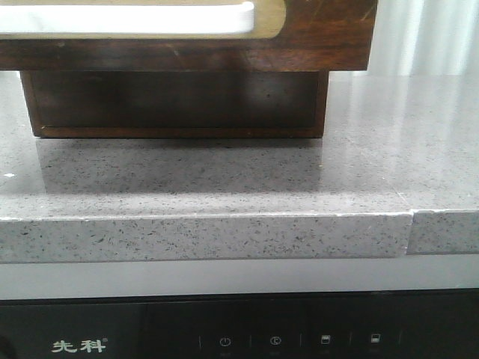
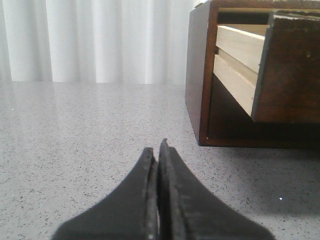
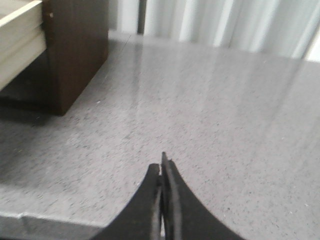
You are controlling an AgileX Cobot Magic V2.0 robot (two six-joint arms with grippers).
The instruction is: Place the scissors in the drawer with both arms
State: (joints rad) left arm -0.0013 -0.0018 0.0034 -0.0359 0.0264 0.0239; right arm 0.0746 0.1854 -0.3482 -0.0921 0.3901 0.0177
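The scissors are out of view in every frame. The drawer [image 1: 322, 34] fills the top of the front view, pulled out toward me, dark brown with a white panel [image 1: 127, 19] in a gold frame. It also shows in the left wrist view [image 2: 290, 70] with its pale wooden side [image 2: 240, 65], and in the right wrist view [image 3: 20, 40]. My left gripper [image 2: 157, 150] is shut and empty, low over the counter to the left of the cabinet. My right gripper [image 3: 161, 167] is shut and empty, over the counter to the right of the cabinet. Neither gripper shows in the front view.
The dark wooden cabinet [image 1: 179, 105] stands on the grey speckled countertop [image 1: 224, 179]. The counter's front edge [image 1: 224, 235] has a seam [image 1: 412, 232] at the right. A black appliance panel [image 1: 224, 336] lies below. White curtains [image 2: 100, 40] hang behind.
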